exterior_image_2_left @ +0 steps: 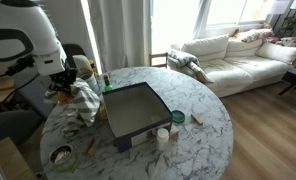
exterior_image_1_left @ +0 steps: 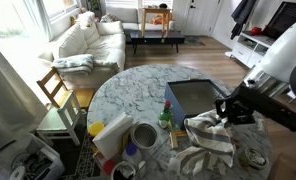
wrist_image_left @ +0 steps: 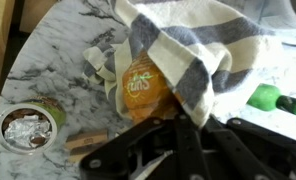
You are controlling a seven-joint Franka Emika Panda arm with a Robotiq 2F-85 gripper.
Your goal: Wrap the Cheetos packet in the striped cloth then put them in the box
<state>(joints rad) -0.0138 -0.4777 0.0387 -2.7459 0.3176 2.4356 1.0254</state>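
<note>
While the gripper (wrist_image_left: 193, 125) pinches the striped cloth (wrist_image_left: 188, 45) over the orange packet (wrist_image_left: 143, 88) (near the table (exterior_image_2_left: 188, 130) edge), the box (exterior_image_2_left: 133, 110) lies just beside.

In the wrist view the striped cloth (wrist_image_left: 188, 45) covers part of the orange packet (wrist_image_left: 143, 90), the end effector (wrist_image_left: 191, 132) is a dark blur, and a green object (wrist_image_left: 278, 100) runs off the right edge.
</note>
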